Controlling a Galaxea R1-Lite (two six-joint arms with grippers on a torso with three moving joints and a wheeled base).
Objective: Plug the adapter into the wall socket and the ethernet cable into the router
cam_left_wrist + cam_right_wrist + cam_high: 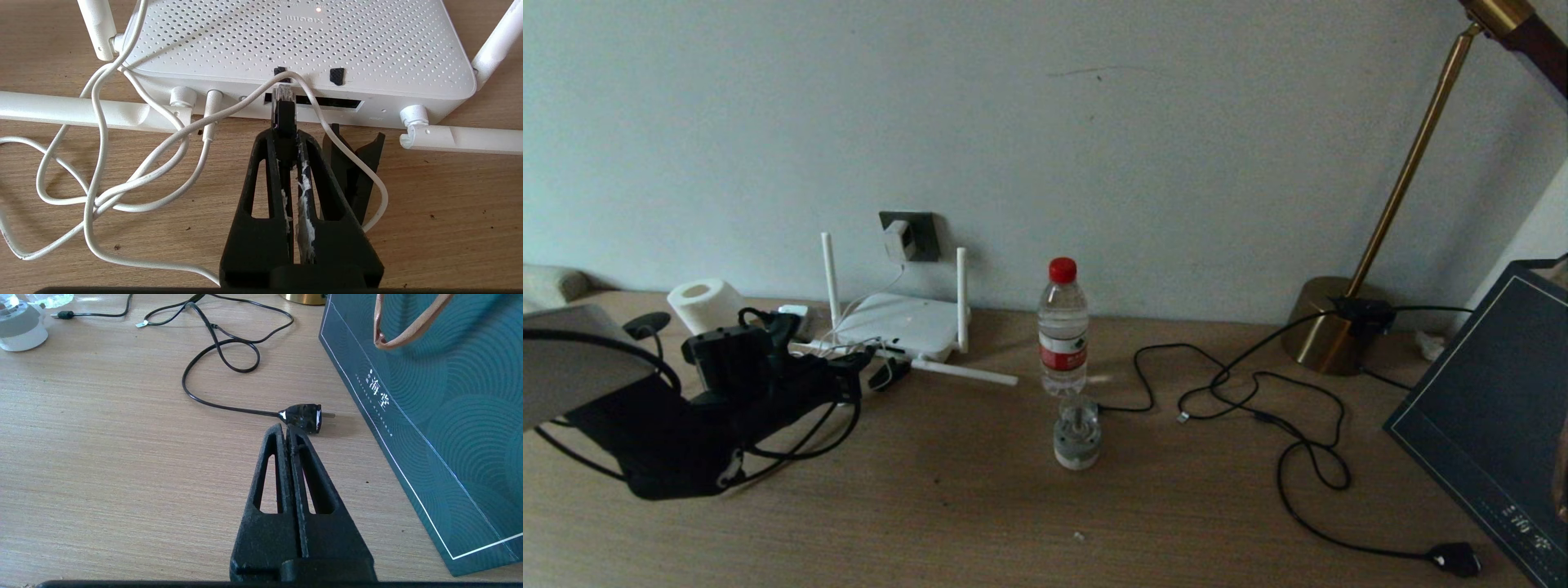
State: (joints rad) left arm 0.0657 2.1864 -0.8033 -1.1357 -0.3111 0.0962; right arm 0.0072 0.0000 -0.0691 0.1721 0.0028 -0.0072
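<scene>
The left gripper [284, 136], lower centre of frame, pinches the ethernet cable [282, 107], its clear plug pointing lengthwise at the router [310, 45] ports.

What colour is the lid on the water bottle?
Red. The bottle's cap shows best in the head view.

Adapter [898, 239] in socket [920, 234]; clear-tipped plug [282, 94] at router [302, 45]
</scene>
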